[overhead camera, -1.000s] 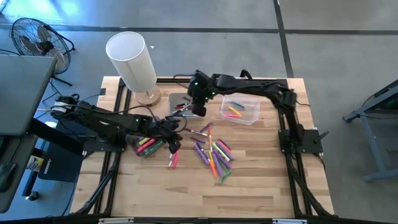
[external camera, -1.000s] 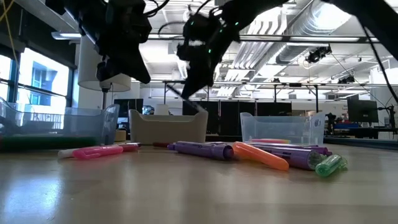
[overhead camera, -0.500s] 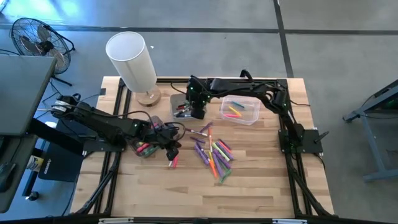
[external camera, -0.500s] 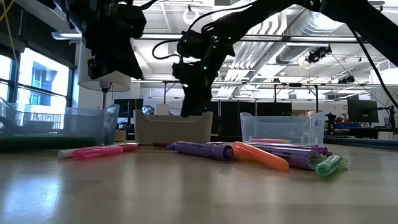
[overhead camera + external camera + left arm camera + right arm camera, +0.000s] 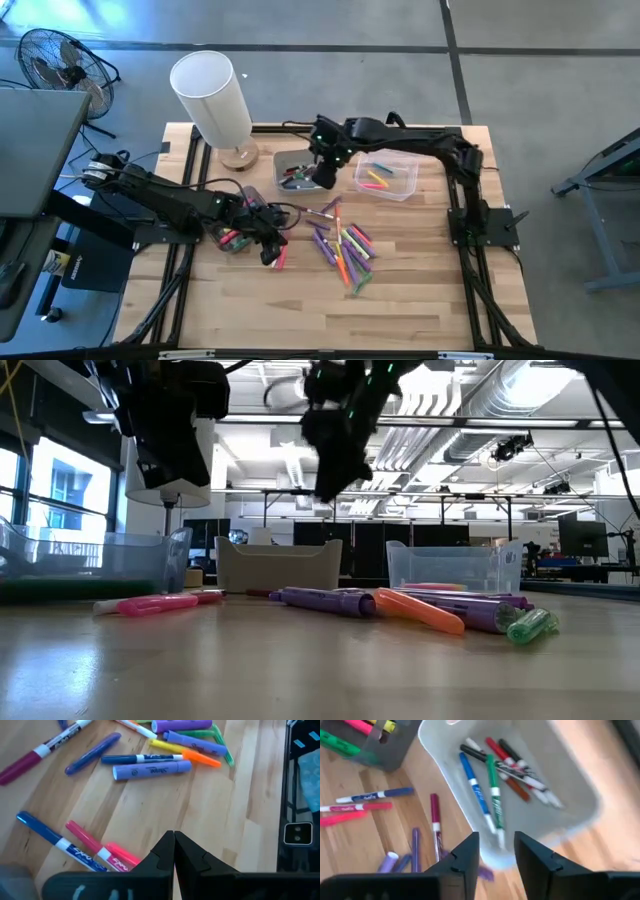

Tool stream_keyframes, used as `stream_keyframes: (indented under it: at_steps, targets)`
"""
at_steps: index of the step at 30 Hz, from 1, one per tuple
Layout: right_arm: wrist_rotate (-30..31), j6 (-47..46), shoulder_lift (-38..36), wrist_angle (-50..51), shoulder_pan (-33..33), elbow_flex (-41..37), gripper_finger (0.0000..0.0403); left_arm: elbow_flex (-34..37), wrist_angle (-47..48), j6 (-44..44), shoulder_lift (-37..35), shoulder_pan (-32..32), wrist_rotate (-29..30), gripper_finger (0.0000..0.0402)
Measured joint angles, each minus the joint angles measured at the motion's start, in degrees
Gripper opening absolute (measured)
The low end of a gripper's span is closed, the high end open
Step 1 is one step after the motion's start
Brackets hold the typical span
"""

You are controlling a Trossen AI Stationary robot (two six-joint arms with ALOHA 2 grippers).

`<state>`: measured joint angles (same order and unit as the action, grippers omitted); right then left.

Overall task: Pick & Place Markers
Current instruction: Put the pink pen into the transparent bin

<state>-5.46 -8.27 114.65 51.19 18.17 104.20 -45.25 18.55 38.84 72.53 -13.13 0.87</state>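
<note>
Several markers (image 5: 345, 245) lie loose on the wooden table's middle: purple, orange, green, pink. Two pink markers (image 5: 97, 847) and a blue one (image 5: 42, 834) lie just ahead of my left gripper (image 5: 173, 851), which hovers shut above them, left of the pile (image 5: 268, 250). My right gripper (image 5: 496, 851) hangs open and empty over the grey bin (image 5: 290, 165) at the table's far middle. In that bin lie blue, green, red and black markers (image 5: 492, 780). The clear bin (image 5: 392, 180) to the right holds pink and yellow ones.
A third bin (image 5: 232, 236) with pink and green markers stands beside my left arm. A lamp with a white shade (image 5: 210, 92) stands on its wooden foot (image 5: 238, 155) at the far left. Bare wood (image 5: 330, 310) lies toward the near edge.
My right gripper dipped into the grey bin, then rose and drew slightly toward the right edge; the thin dark marker that hung from it a second ago no longer shows at its fingers. My left gripper has moved toward the near edge, over the pink markers.
</note>
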Motion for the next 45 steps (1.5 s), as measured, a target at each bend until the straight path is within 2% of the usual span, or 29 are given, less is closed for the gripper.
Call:
stream_keyframes:
  at_steps: [3,6,11,16,20,25,29,33,40,45]
  targets:
    - [5.4,-1.3,-5.0,3.7,-3.2,-0.3,0.0085,0.0,-0.2,0.4,0.2,0.4,1.6,0.0006]
    - [6.9,-2.9,-11.5,2.9,-6.9,-5.4,0.0053,0.0,-0.7,0.4,1.0,0.4,3.4,0.0034]
    - [8.0,-11.7,-25.1,-5.1,-13.9,-22.7,0.0006,0.0,-1.9,0.3,0.9,0.4,5.5,0.0108]
    - [14.5,-25.2,-40.1,-15.8,-23.5,-41.3,0.001,-0.4,-3.9,-0.2,0.9,0.4,7.0,0.0141]
    - [20.1,-33.6,-49.8,-19.9,-31.3,-52.1,0.0002,-6.3,1.2,3.7,2.4,-0.6,11.4,0.0142]
    - [21.9,-40.6,-58.3,-19.7,-38.1,-60.6,0.0003,-20.2,15.8,9.7,12.6,-2.0,16.1,0.0142]
    - [22.0,-42.9,-62.9,-19.8,-42.1,-65.2,0.0001,-31.7,30.2,21.1,20.8,-2.0,14.2,0.0142]
    - [21.9,-42.9,-65.3,-19.8,-44.8,-68.0,0.0001,-38.7,37.6,32.1,28.4,-1.9,10.8,0.0142]
    - [20.0,-41.3,-65.7,-19.7,-46.7,-68.9,0.0001,-39.5,39.2,43.6,35.7,-2.7,2.2,0.0142]
    - [18.9,-40.5,-65.7,-19.7,-48.2,-68.9,0.0001,-39.6,39.6,45.5,37.9,-3.1,1.4,0.0142]
